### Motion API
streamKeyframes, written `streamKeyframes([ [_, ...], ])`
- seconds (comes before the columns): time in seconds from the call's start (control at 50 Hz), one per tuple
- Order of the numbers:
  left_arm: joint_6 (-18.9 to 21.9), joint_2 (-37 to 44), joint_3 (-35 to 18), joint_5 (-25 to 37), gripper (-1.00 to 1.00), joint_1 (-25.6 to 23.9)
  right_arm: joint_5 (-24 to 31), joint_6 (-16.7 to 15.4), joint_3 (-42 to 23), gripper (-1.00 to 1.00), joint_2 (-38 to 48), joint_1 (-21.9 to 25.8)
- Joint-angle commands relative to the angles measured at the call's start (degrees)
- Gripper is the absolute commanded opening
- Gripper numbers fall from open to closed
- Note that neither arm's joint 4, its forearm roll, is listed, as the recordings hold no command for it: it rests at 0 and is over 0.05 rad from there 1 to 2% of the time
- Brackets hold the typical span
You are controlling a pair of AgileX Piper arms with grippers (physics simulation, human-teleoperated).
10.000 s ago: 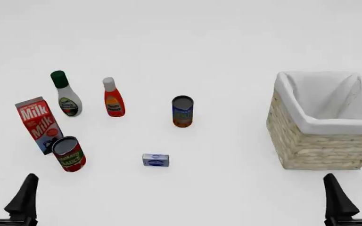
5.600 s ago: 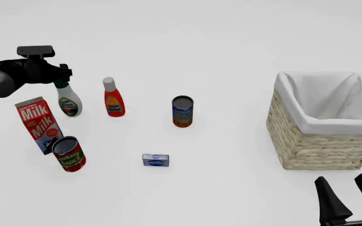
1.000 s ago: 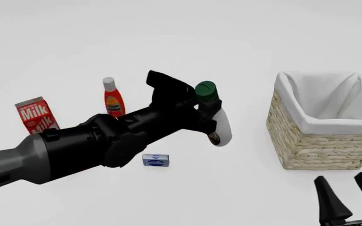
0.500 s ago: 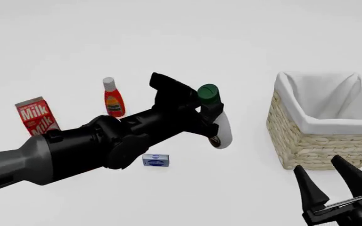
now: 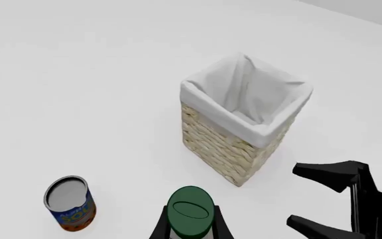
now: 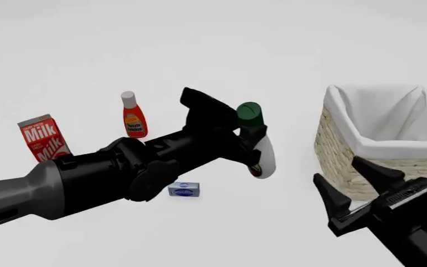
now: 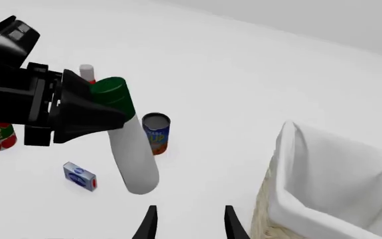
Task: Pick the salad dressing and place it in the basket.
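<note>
White table point(image 6: 288, 50) below; my left gripper point(image 6: 252, 146) is clamped on the salad dressing point(image 6: 261, 156), airborne mid-table, basket point(image 6: 362, 167) toward the right edge; right gripper point(image 6: 356, 188) spread wide

Open white tabletop point(image 6: 288, 67) between the raised white, green-capped salad dressing bottle point(image 6: 259, 149) and the tan wicker basket with white cloth lining point(image 6: 391, 146). Obstacle: black right gripper point(image 6: 356, 188), fingers spread, just before the basket's near wall. Basket mouth unobstructed.
</note>
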Motion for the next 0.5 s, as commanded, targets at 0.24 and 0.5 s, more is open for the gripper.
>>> streamKeyframes([
  [0.24,-1.6,0.2,-1.4,0.8,-1.00,0.0,6.6,-3.7,-9.6,1.00,10.2,7.6],
  [0.5,-1.6,0.5,-1.6,0.7,-1.00,-0.3,5.7,-9.7,-10.0,1.00,14.6,12.9],
])
